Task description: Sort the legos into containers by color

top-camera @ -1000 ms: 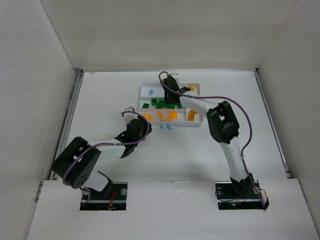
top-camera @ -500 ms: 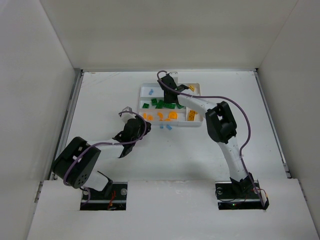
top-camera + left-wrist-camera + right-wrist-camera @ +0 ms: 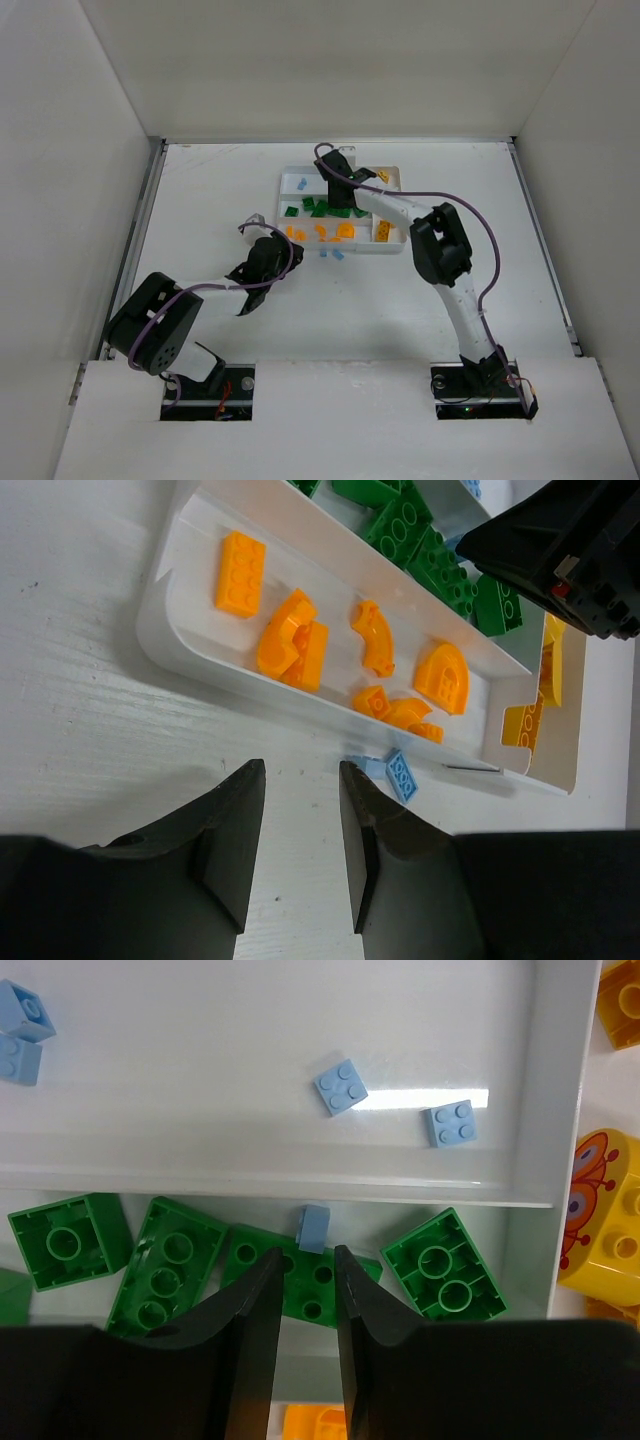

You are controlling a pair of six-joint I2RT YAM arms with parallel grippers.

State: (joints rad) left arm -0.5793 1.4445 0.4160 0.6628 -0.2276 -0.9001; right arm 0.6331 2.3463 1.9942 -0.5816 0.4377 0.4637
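The white tray (image 3: pixel 284 192) holds light blue legos (image 3: pixel 341 1087) in the far slot, green legos (image 3: pixel 437 1265) in the middle slot, orange legos (image 3: pixel 293 645) in the near slot and yellow legos (image 3: pixel 536 717) in the end slot. My right gripper (image 3: pixel 305 1257) is open a little over the green slot (image 3: pixel 341 200). One light blue brick (image 3: pixel 313 1228) lies just beyond its tips on a green plate, against the divider. My left gripper (image 3: pixel 300 772) is open and empty over the table (image 3: pixel 287 258), short of the tray's near wall. Two light blue legos (image 3: pixel 397 774) lie on the table (image 3: pixel 330 254).
White walls (image 3: pixel 90 150) enclose the table on three sides. A thin dark gap shows under the tray's near wall. The right arm's purple cable (image 3: pixel 470 215) loops beside the tray. A printed yellow block (image 3: pixel 600 1210) sits in the end slot.
My left gripper has stayed in about the same place. My right gripper has shifted slightly over the tray.
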